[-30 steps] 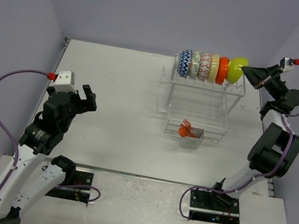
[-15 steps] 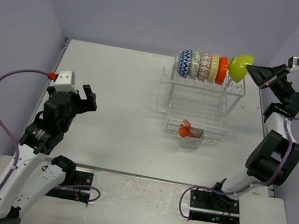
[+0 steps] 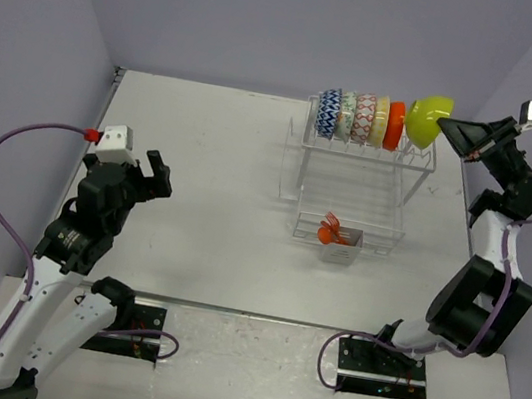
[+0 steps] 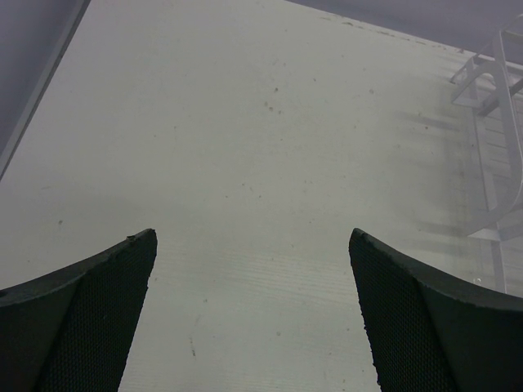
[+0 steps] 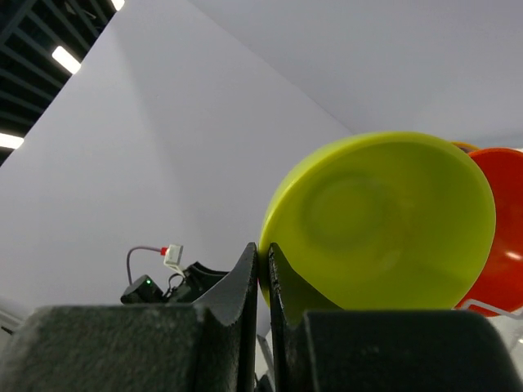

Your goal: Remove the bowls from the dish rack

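The right hand pinches the lime-green bowl by its rim at two o'clock, tilted at the dish rack row's end, probably to clear the wires. The left hand waits spread at nine o'clock.

Glossy lime-green bowl, white wire dish rack, matt speckled table, textured black fingers.

Top cam: high at near edge, looks down over whole tabletop, dish rack upper right. Left wrist: close, faces down at tabletop, rack corner at right edge. Right wrist: tight on lime-green bowl, shared with top.
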